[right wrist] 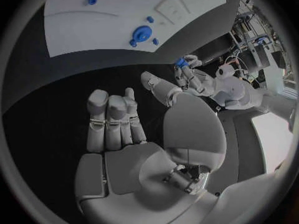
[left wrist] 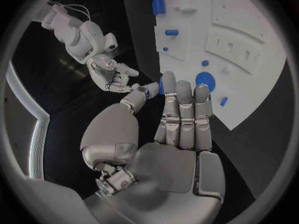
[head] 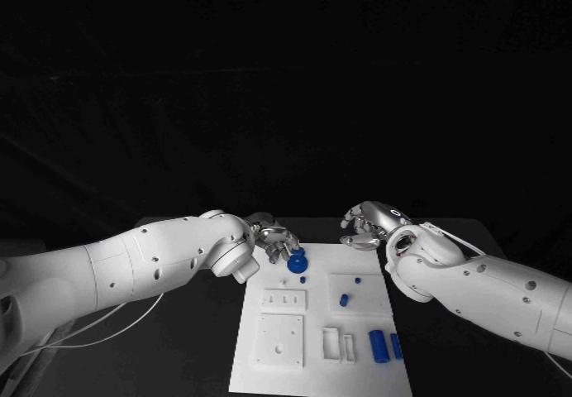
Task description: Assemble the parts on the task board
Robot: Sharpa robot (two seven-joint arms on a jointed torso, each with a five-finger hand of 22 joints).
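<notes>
We note the task board (head: 321, 347) lying on the black bench (head: 191, 364), at 6 o'clock in the head view. Several blue parts rest on it: a round disc-shaped part (head: 297, 264) at the board's far left corner, a small peg (head: 343, 299) near the middle, and two cylinders (head: 383, 345) side by side at the right edge.

The left hand (head: 272, 238) sits at the board's far left corner, at 11 o'clock from the disc; in the right wrist view it pinches a small blue part (right wrist: 181, 61) at its fingertips.

The right hand (head: 367, 225) hovers beyond the board's far right corner, fingers apart, holding nothing.
</notes>
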